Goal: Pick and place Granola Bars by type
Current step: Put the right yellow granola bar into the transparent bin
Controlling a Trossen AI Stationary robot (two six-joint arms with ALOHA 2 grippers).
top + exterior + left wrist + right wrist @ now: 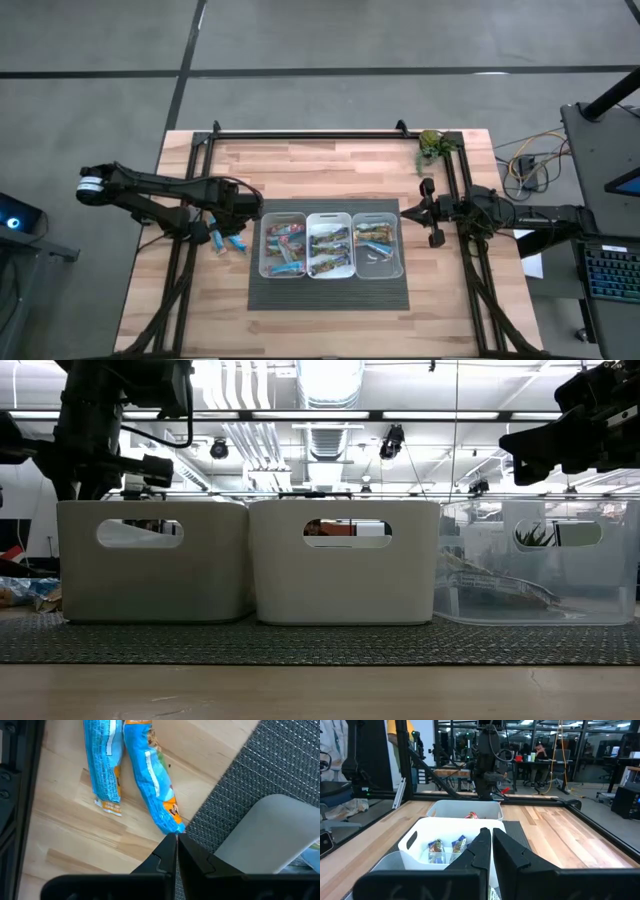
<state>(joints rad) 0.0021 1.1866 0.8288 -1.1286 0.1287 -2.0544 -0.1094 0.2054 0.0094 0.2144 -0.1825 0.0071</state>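
So the left gripper [176, 841] is pinched closed with nothing in it, hovering right over two blue granola bars [150, 775] lying on the wood table [330, 160] just left of the three bins [331, 245]. More bars sit sorted inside those. The right gripper [491, 837] is closed too, empty, parked by the right bin.

**Bins, mat and table surroundings**

Three plastic bins stand side by side, touching, on a dark ribbed mat [330, 292] in the middle of a light wooden table [330, 160]: the left bin [283, 246], the middle bin [330, 246] and the right bin [378, 246]. A black frame rail [310, 134] runs along the table's far edge. A green leafy plant [432, 145] sits at the far right corner. Cables [530, 160] lie on the grey floor beyond, and a keyboard [612, 272] rests on a side stand.
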